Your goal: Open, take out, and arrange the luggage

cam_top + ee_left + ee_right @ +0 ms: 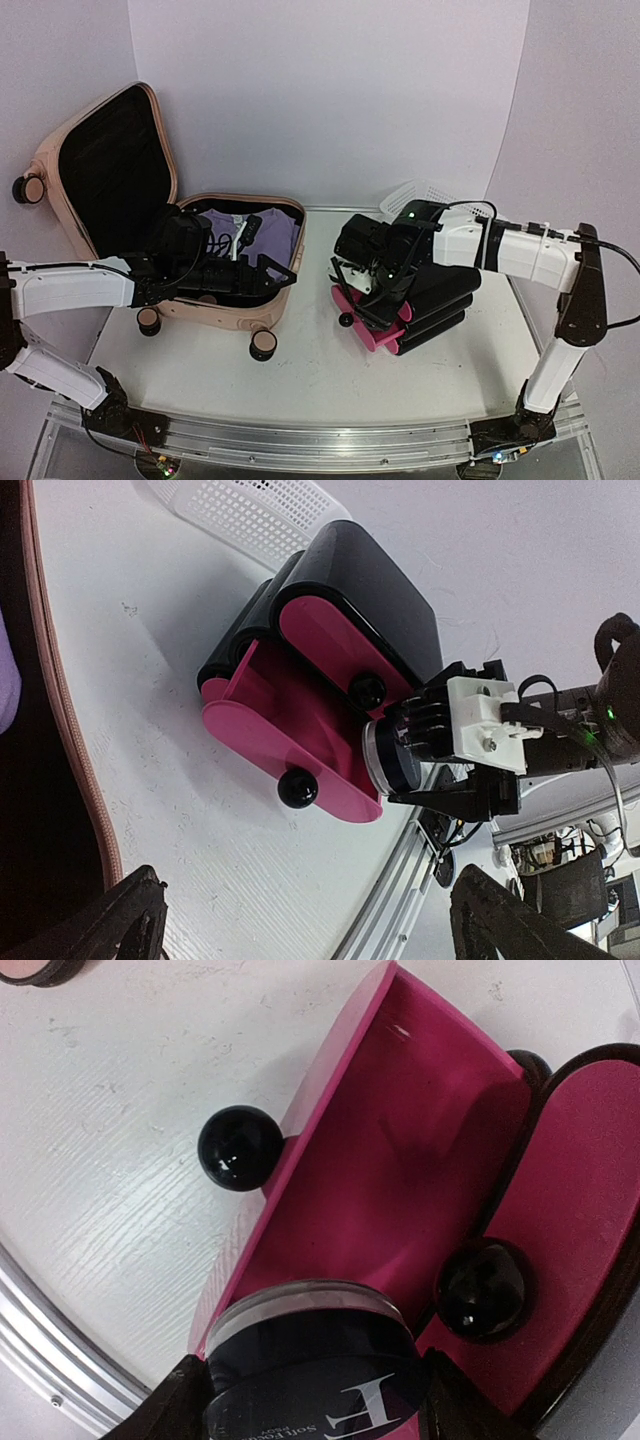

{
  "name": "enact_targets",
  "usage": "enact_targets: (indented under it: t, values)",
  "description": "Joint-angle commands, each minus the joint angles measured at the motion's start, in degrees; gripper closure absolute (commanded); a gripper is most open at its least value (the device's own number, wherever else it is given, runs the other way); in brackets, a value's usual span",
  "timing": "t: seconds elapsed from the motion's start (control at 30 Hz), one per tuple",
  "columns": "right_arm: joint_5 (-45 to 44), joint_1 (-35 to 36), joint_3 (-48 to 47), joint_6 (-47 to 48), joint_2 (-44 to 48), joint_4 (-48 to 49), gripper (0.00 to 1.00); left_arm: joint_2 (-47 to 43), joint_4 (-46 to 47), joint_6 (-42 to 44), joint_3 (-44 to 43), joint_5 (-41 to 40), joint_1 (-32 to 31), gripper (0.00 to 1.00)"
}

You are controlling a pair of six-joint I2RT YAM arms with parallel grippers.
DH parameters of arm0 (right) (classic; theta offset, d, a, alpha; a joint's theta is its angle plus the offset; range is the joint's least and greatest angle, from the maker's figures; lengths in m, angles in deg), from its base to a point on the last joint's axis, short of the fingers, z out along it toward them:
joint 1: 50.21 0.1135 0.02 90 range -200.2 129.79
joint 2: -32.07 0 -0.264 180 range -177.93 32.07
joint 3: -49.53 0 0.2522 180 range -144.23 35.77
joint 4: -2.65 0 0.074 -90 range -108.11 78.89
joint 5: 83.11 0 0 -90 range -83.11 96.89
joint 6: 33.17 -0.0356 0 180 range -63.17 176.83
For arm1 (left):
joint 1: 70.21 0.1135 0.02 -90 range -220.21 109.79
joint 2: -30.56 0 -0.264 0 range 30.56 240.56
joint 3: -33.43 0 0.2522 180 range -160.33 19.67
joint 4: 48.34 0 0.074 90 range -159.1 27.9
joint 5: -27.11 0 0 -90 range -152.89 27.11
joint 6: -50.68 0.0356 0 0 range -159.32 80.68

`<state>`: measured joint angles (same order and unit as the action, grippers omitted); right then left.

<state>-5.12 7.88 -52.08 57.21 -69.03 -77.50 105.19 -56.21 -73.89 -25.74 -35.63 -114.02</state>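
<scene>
Your right gripper clamps jar over pink drawer (drawer rim just left). Your left gripper spread, empty, at suitcase rim; table strip separates suitcase, pink drawer.

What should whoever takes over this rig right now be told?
Left gripper: open and empty, at the near right rim of the luggage.
Right gripper: fingers shut on a round black jar, held at the open pink drawer of the pink-and-black organizer, which sits on the table right of the luggage.
Done: the luggage is open with its lid propped up, and the organizer is out.
Left: probably set the jar in the drawer. Purple clothing lies in the luggage, yet to be taken out and arranged.
</scene>
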Motion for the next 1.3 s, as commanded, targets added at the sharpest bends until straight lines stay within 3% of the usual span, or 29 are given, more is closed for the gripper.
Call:
enact_targets:
  t: [0.0,0.3,0.53,0.77,1.13,1.27]
  values:
    - [-8.1,0.8,-3.2,1.5,-1.8,-2.6,0.77,-1.8,1.5,0.0,-2.0,0.7,0.0,0.01]
    - [-13.8,2.2,-4.7,2.3,-5.3,-3.5,0.63,-2.9,1.5,0.1,-1.8,1.3,0.0,0.01]
    - [-13.3,2.5,-4.8,2.2,-5.2,-3.9,0.4,-3.2,1.6,0.1,-1.9,1.5,0.0,0.0]
    - [-14.0,2.6,-4.5,1.7,-4.9,-4.1,0.26,-2.1,1.5,-0.2,-2.6,2.4,0.0,0.0]
    - [-9.9,2.7,-7.1,-2.9,-0.1,-5.6,0.16,0.4,1.5,-0.3,-3.8,3.4,-0.1,0.01]
    - [-7.1,2.5,-8.3,-7.6,4.7,-5.3,0.13,3.9,1.3,0.6,-5.0,2.2,-2.3,0.1]
